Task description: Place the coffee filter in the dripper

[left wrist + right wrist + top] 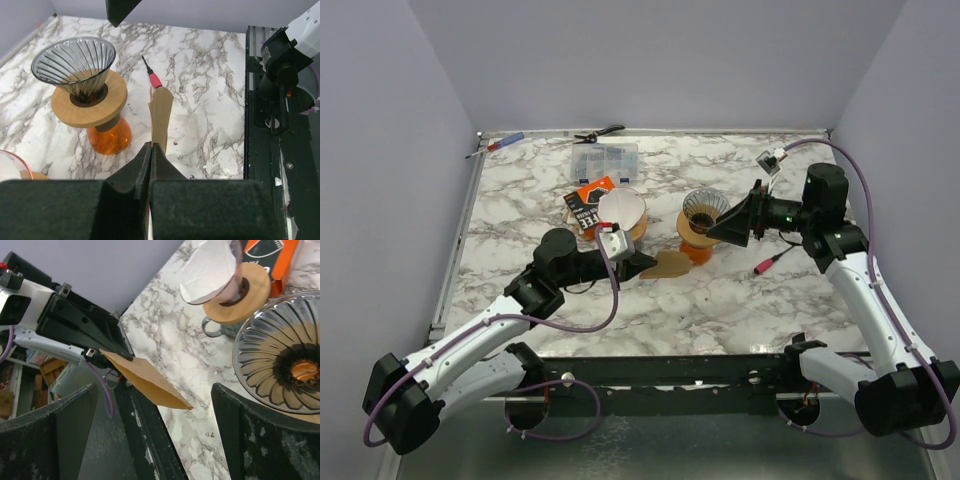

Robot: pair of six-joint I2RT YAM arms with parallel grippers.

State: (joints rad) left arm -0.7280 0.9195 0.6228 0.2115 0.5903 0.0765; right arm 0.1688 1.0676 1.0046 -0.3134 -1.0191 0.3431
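Observation:
My left gripper [648,263] is shut on one edge of the brown paper coffee filter [671,265], holding it just above the marble. In the left wrist view the filter [161,116] stands on edge, out past the closed fingertips of my left gripper [151,147]. The dripper [705,209] is a dark ribbed glass cone on a wooden collar over an orange carafe. It stands right behind the filter, empty inside [75,60]. My right gripper [738,222] hovers beside the dripper's right side, open with nothing between its fingers. From its wrist I see the filter [145,379] and the dripper [280,355].
A second dripper [622,212] with a white filter stands left of the first, by an orange and black package [588,202]. A clear plastic box [605,160], a screwdriver [495,145] and pliers [598,132] lie at the back. A red-handled tool [767,263] lies to the right.

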